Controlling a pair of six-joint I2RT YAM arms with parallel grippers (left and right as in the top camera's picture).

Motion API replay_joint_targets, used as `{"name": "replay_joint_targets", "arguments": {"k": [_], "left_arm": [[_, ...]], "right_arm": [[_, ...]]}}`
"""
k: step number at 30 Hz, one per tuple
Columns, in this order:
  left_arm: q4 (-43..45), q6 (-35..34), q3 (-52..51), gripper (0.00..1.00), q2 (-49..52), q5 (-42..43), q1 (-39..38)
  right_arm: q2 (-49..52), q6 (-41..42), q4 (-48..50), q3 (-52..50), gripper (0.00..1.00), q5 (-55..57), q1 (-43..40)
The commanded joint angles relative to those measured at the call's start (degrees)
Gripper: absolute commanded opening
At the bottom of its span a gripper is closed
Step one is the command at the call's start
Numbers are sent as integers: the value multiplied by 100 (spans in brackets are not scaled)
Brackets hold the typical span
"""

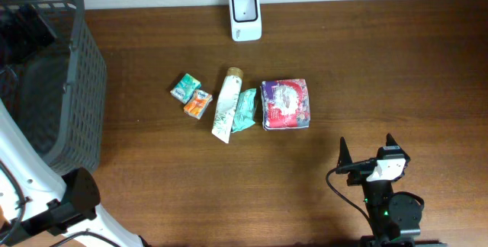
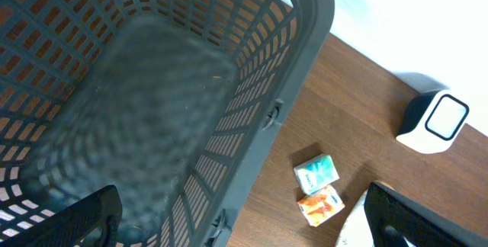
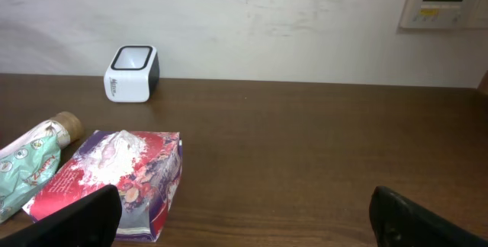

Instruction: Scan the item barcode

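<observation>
Barcode scanner near white wall, tissue pack on dark wooden table

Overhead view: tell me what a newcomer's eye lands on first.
The big grey mesh basket fills the table's left end. Mid-table, a bright red-and-purple tissue pack lies to the right of a pale tube. The white scanner sits alone at the far edge.

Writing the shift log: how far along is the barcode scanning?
Nothing looks done: the five items, green packet to tissue pack, lie grouped on the table, apart from the scanner. Nothing is in hand: the right gripper is open and empty, the left gripper open near the basket. Left: picking an item and showing its barcode to the scanner.
</observation>
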Motion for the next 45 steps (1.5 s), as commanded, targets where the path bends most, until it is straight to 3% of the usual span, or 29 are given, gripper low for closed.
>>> {"name": "replay_joint_targets", "arguments": {"k": [1, 17, 18, 23, 26, 28, 30, 32, 37, 41, 43, 45], "left_arm": [[-2, 70, -7, 99, -140, 103, 11], [-2, 72, -7, 99, -140, 101, 11], [-2, 72, -7, 99, -140, 101, 11], [-2, 72, -7, 99, -140, 101, 11], [-2, 70, -7, 99, -140, 101, 11], [-2, 72, -7, 99, -140, 101, 11], [-2, 70, -7, 99, -140, 101, 11], [-2, 72, -7, 99, -140, 101, 11], [-2, 70, -7, 99, -140, 101, 11], [-2, 72, -7, 99, -140, 101, 11], [-2, 72, -7, 99, -140, 101, 11], [-2, 72, -7, 99, -140, 101, 11]], "right_arm": [[-37, 22, -13, -46, 99, 50, -31], [-37, 24, 42, -46, 99, 44, -31], [-37, 57, 260, -46, 99, -153, -28], [-39, 1915, 1429, -46, 99, -3840, -24], [-37, 2260, 2280, -46, 99, -4022, -26], [-37, 2422, 3491, -46, 99, -3934, -26], [-37, 2837, 4463, -31, 99, -3373, -24], [-37, 2857, 4712, 197, 99, -2839, -26], [490, 1777, 4026, 1569, 99, -2479, -26], [2037, 682, 1482, 3366, 99, -2500, -26], [3222, 680, -52, 4540, 99, -2546, -24], [4085, 678, -984, 5379, 99, -2540, -24]]}}
